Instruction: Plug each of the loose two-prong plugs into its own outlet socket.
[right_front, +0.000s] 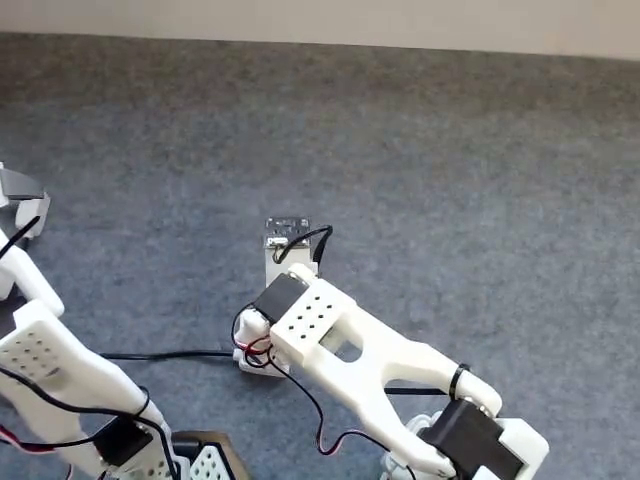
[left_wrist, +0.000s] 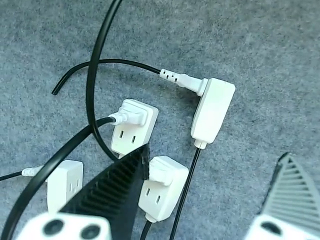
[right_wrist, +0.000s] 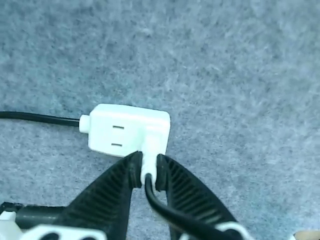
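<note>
My right gripper (right_wrist: 147, 161) is shut on the neck of a white two-prong plug (right_wrist: 152, 139), where its black cord leaves it. That plug sits against the end of a white outlet socket (right_wrist: 117, 132) lying on the grey carpet, two slots facing up. In the high view the right gripper (right_front: 252, 345) is low over this socket (right_front: 246, 362). My left gripper (left_wrist: 215, 152) hangs open above three white sockets (left_wrist: 131, 131) (left_wrist: 162, 189) (left_wrist: 65, 182). A fourth white socket, turned on its side with a plug in it, lies beside them.
Black cords (left_wrist: 92, 80) loop across the carpet around the sockets, one with a loose cut end (left_wrist: 54, 92). A black cord (right_front: 160, 355) runs from the right-hand socket toward the left arm (right_front: 60, 370). Bare carpet (right_front: 450, 180) stretches beyond both arms.
</note>
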